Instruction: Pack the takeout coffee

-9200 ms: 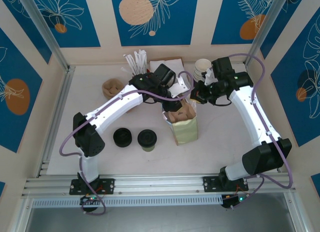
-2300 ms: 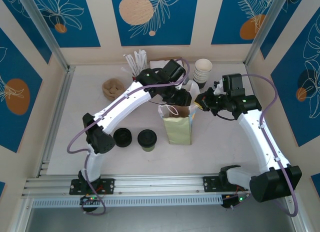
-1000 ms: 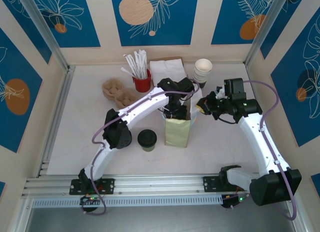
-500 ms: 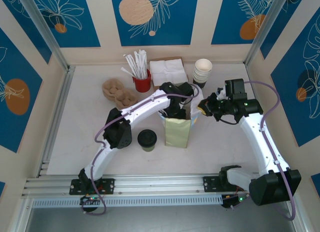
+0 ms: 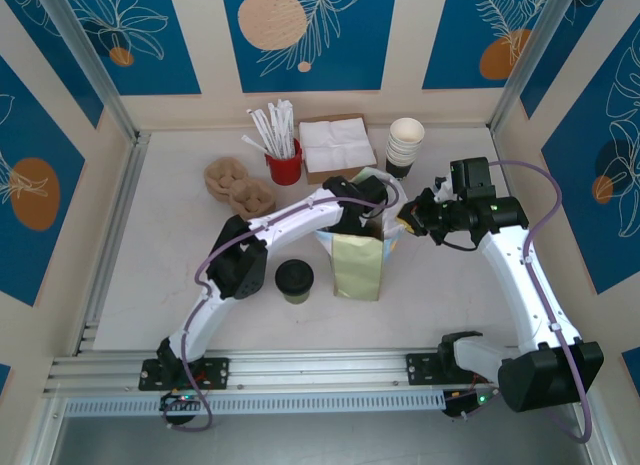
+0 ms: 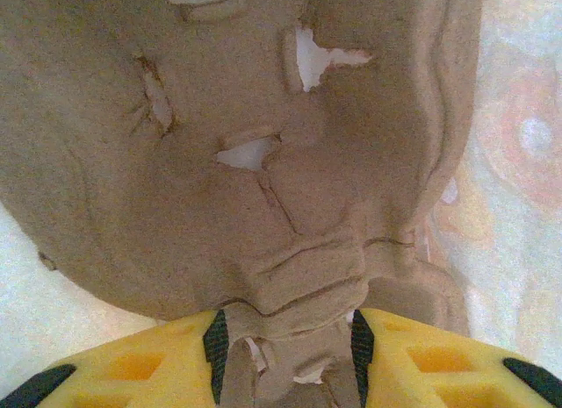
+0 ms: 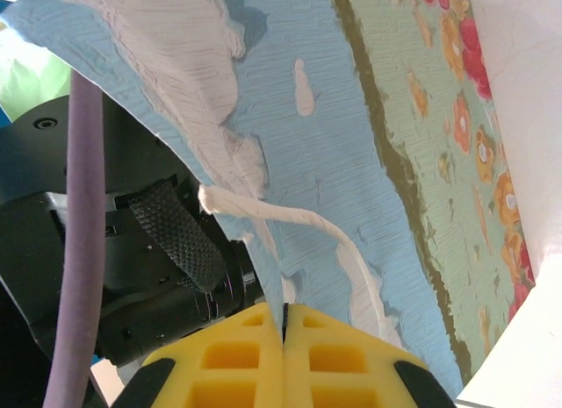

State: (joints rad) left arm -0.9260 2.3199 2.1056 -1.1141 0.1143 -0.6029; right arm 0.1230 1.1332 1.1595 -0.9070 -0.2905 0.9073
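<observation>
**Coffee on table, outside bag; both grippers at the bag**

The takeout coffee (image 5: pixel 294 279) stands upright on the table (image 5: pixel 180 245), just left of the paper bag (image 5: pixel 357 265) and apart from both grippers. The left gripper (image 6: pixel 285 338) is down inside the bag mouth. Its jaws are partly apart with a rib of a pulp cup carrier (image 6: pixel 219 145) between them; whether the pads press on it cannot be told. The right gripper (image 7: pixel 284 325) is fully closed, pinching the bag's upper right rim.
</observation>
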